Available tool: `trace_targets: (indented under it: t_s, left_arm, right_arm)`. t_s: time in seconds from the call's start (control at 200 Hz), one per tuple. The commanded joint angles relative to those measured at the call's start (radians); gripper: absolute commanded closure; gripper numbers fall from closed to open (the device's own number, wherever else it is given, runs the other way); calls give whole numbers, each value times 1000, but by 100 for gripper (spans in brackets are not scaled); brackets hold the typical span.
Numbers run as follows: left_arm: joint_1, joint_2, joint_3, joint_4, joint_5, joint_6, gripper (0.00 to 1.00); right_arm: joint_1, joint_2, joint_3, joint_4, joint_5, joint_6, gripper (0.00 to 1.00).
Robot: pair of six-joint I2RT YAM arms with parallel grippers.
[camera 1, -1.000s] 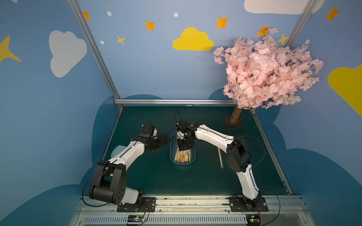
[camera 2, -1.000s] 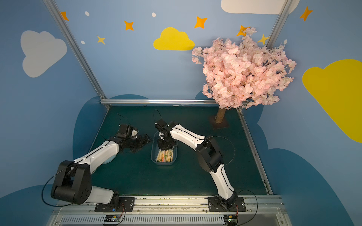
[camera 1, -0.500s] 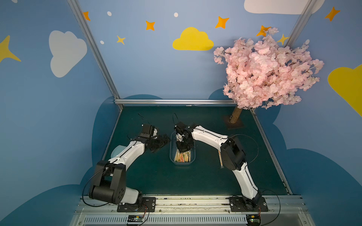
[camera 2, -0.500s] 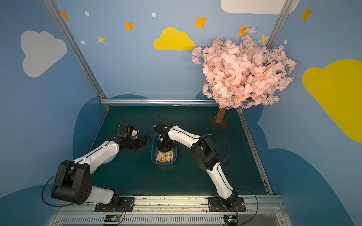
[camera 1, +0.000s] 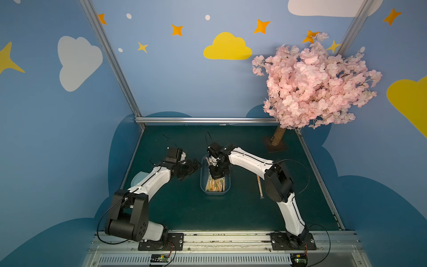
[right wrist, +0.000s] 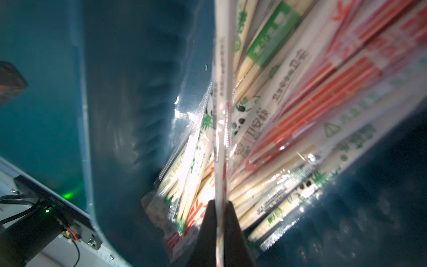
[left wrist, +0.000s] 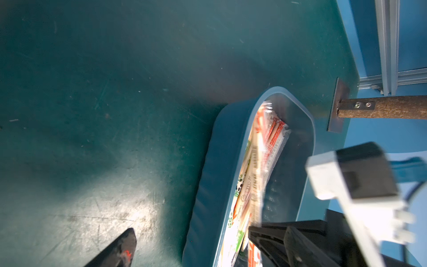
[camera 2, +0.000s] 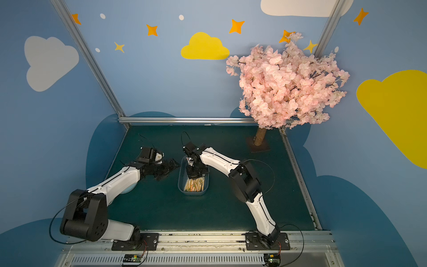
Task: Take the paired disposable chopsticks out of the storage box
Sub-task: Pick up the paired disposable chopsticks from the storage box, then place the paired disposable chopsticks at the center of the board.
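The storage box (camera 1: 202,185) (camera 2: 180,185), a bluish clear tub, lies mid-mat with the paired disposable chopsticks (camera 1: 216,186) (camera 2: 195,185) heaped in it. My right gripper (camera 1: 216,173) (camera 2: 193,173) reaches down into the box's far half. In the right wrist view, the right gripper (right wrist: 220,209) is shut on one sleeved chopstick pair (right wrist: 221,129) standing on edge above the heap (right wrist: 288,104). My left gripper (camera 1: 189,170) (camera 2: 167,168) stays open just left of the box, holding nothing. One of its fingertips (left wrist: 120,249) hangs over bare mat beside the box wall (left wrist: 215,185).
One sleeved chopstick pair (camera 1: 260,187) lies on the mat right of the box, by the right arm. A pink blossom tree (camera 1: 312,85) stands at the back right on a trunk and plate (camera 1: 276,141) (left wrist: 381,109). Aluminium rails edge the green mat.
The right gripper's jaws have closed on a chopstick pair inside the box. The left arm has not moved.
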Motion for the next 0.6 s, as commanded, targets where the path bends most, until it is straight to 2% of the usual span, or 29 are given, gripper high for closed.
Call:
trace_targets:
  t_s: [0.0, 0.205, 0.34, 0.596]
  left_arm:
    - [4, 3, 18, 5, 12, 18, 0]
    - [4, -8, 30, -5, 12, 27, 0]
    - [4, -25, 28, -13, 10, 31, 0]
    - [-16, -51, 28, -30, 20, 34, 0]
  right_arm:
    - [-33, -87, -21, -10, -27, 15, 100]
    - [-92, -185, -71, 41, -72, 42, 100]
    - [-136, -275, -138, 56, -54, 46, 100]
    - [-255, -466, -437, 115, 21, 32, 100]
